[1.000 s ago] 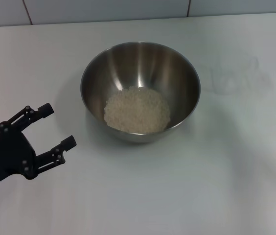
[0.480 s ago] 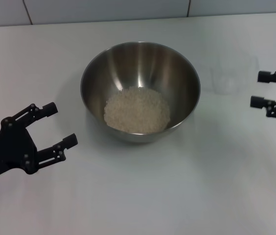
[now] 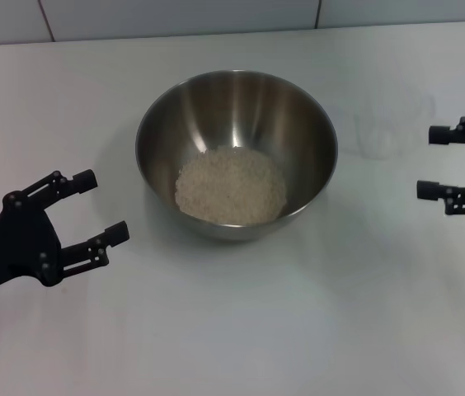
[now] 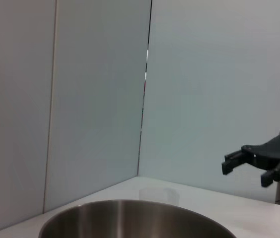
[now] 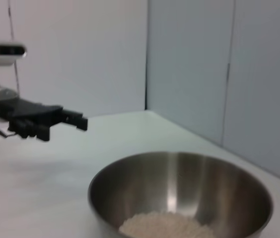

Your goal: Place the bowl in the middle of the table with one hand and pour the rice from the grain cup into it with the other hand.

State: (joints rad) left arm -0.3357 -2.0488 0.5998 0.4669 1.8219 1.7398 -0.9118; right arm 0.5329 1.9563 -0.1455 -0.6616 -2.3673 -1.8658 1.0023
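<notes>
Since the rice [image 3: 230, 186] already lies heaped in the bottom of the bowl [image 3: 237, 107], and the bowl stands near the middle of the counter [image 3: 241, 330], both halves of the task look done; what seems left, at most, is for the arms to clear off.

The grain cup [image 3: 389, 124] stands upright on the counter, beyond the bowl's rim on the right side and just ahead of the right gripper [image 3: 439, 162] fingertips, not touching them. It looks empty, though its clear wall is faint against the white surface, so a few leftover grains cannot be ruled out.

The right gripper's fingers are spread apart and hold nothing; they point toward the cup and the bowl behind it. The left gripper [image 3: 100, 206] sits on the opposite side, its fingers likewise apart and empty, with the bowl a short way ahead of its fingertips and untouched.

The bowl is deep, its brushed inside bare above the rice, which covers only the floor in one off-white mound.
</notes>
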